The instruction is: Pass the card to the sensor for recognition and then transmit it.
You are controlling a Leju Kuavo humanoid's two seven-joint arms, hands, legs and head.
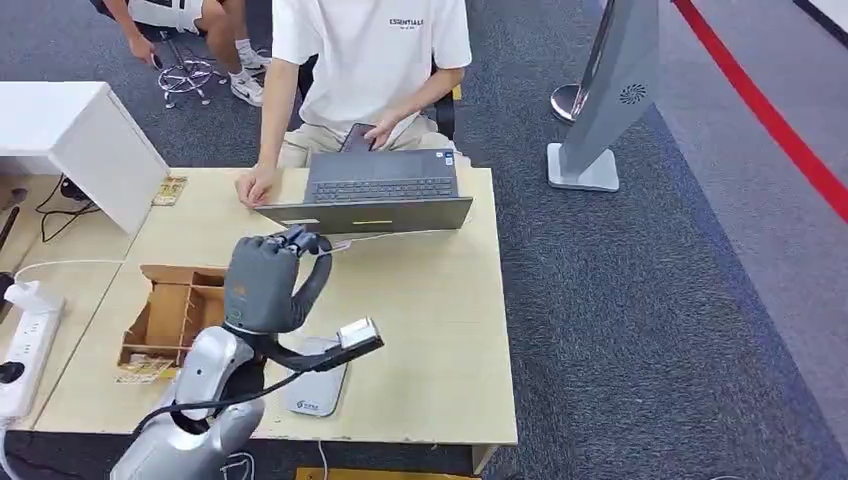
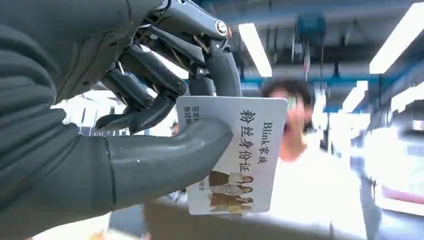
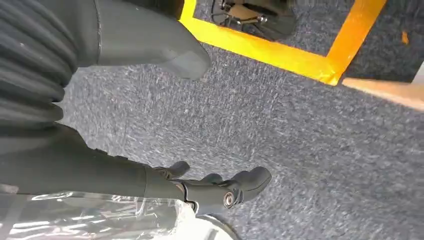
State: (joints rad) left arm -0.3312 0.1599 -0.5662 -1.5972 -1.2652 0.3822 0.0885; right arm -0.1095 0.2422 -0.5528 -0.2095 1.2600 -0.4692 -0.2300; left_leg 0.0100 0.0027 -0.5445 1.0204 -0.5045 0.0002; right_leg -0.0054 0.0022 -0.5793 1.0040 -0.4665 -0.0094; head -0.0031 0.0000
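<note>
Head view: the left hand (image 1: 262, 282) is raised over the surface (image 1: 430, 290), and the card (image 2: 235, 152) is pinched between thumb and fingers (image 2: 150, 75), its long axis running across the fingers. The sensor (image 1: 318, 385) lies at about 5 o'clock, near the hand and lower. The right hand (image 3: 210, 192) hangs empty, fingers loosely apart, over the floor.

The card (image 2: 235, 155) pinched in the left hand (image 2: 150, 100) reads "Blink家族" and "粉丝身份证" beside the thumb; smaller print near the fingers is too small to read. Beyond the hand, a person's white T-shirt (image 1: 370, 50) says "ESSENTIALS".
</note>
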